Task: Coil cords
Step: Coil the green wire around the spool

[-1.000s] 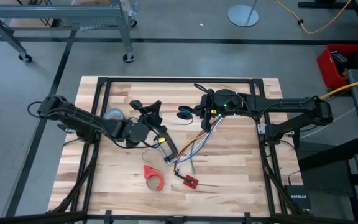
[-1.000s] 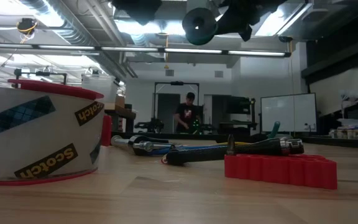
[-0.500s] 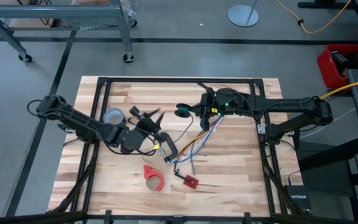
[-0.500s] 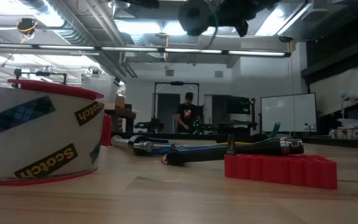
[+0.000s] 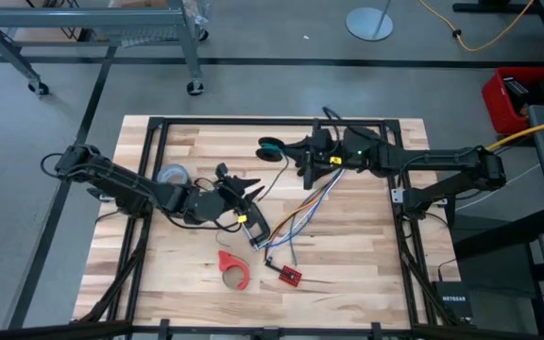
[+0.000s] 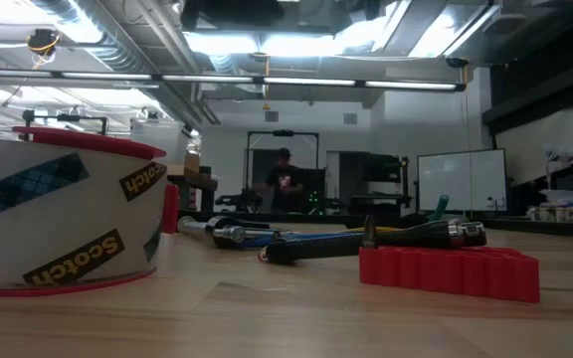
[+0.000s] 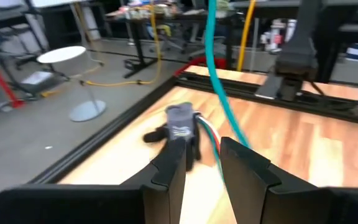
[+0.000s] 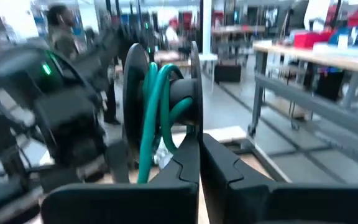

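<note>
Workshop room around a wooden bench

The grey concrete floor (image 5: 55, 85) surrounds a light wood table (image 5: 348, 255). On the far left stands a metal cart on casters (image 5: 111, 38); farther right a round white stand base (image 5: 370, 21) rests on the floor, with a yellow cable (image 5: 484, 36) trailing beside it and a red case (image 5: 513, 99) at the right edge. From table height, long ceiling lights (image 6: 267, 42) and ducting (image 6: 117, 40) run overhead, a whiteboard (image 6: 461, 179) stands at the right, and a person (image 6: 285, 187) is in the far doorway area.
</note>
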Available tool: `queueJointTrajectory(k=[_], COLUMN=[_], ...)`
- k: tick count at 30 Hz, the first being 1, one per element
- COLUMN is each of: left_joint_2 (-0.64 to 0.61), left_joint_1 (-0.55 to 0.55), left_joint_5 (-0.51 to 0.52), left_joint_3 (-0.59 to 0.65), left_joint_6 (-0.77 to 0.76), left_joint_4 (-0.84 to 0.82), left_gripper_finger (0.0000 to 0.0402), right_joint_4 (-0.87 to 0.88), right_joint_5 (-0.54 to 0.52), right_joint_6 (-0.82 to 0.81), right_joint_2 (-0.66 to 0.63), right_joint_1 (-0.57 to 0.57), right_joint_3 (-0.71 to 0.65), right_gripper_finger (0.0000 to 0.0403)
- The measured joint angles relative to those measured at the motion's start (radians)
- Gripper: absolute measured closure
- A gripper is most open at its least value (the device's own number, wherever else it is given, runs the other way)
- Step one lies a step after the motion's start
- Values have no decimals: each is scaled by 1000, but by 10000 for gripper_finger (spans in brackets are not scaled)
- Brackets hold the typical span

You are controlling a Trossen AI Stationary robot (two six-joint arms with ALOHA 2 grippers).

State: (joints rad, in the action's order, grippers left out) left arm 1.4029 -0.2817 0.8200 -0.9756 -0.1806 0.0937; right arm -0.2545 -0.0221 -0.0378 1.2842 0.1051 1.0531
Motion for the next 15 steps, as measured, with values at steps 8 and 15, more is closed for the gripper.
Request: queueJointTrajectory(k=[8,15], left_joint_2=[0,0], left_joint_1=[39,40], left_joint_5=[-88,-101], left_joint_3=[0,0], left_joint_6=[31,30], left_joint_4=[0,-4], left_gripper_finger=[309,309], right_joint_4=[-32,-8], right_joint_5=[59,37], right_joint_6=[2,47], right_joint_2=[0,0], right_joint_1=[0,0], right_joint_3=[0,0], right_gripper_finger=[400,400])
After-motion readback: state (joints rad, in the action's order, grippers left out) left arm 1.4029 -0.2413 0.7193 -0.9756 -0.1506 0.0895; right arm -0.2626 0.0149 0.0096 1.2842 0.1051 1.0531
